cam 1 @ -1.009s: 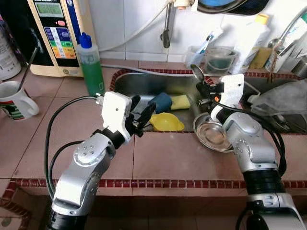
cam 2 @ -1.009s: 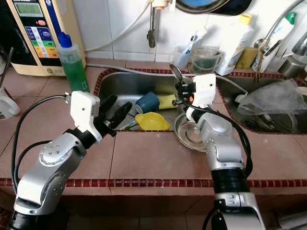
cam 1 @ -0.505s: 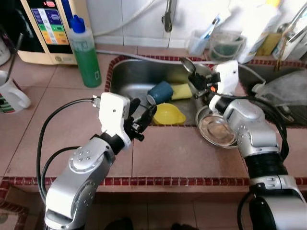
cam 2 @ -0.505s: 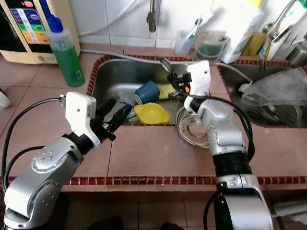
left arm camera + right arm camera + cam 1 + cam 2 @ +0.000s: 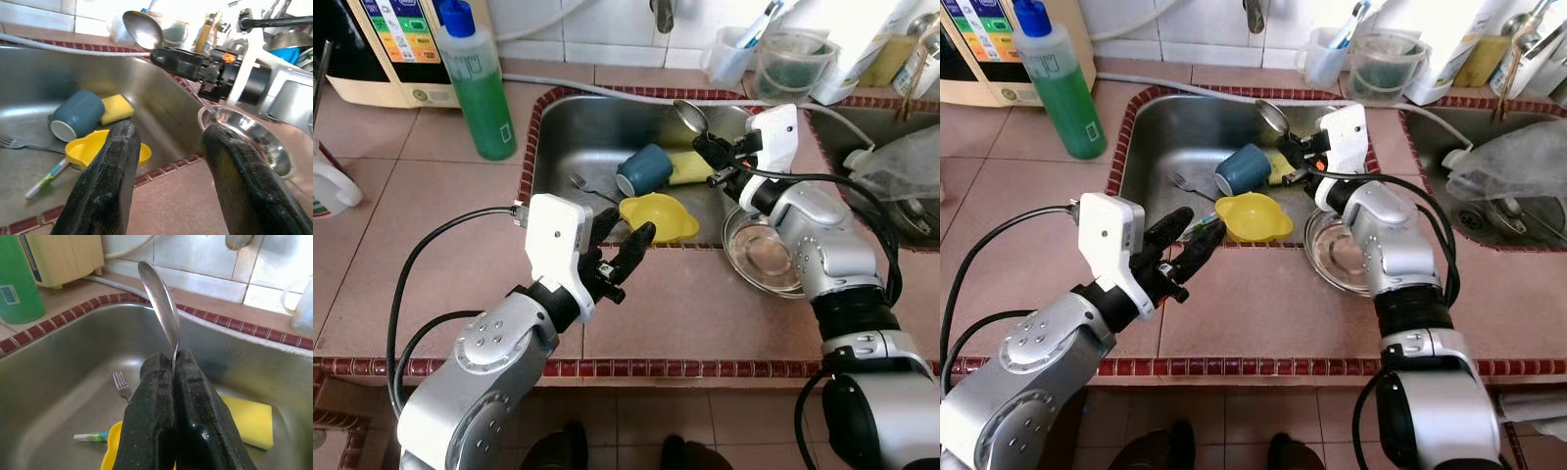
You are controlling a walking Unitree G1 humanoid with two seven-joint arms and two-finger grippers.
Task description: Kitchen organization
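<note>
Terracotta tiles cover the surface (image 5: 431, 245), with a steel sink (image 5: 597, 137) set into it. The left claw (image 5: 626, 259) hovers over the tiles at the sink's front rim, its two black fingers (image 5: 105, 186) spread apart and holding nothing. The right claw (image 5: 171, 382) is over the sink's right side, fingers pressed together on the handle of a spoon (image 5: 159, 308) whose bowl points up. A steel bowl (image 5: 759, 259) sits on the sink's front right corner, under the right arm. In the sink lie a blue cup (image 5: 643, 169) on its side, a yellow sponge (image 5: 688, 167) touching it, a yellow dish (image 5: 658, 215), and a fork (image 5: 587, 186). A green bottle (image 5: 478, 83) stands on the tiles left of the sink.
</note>
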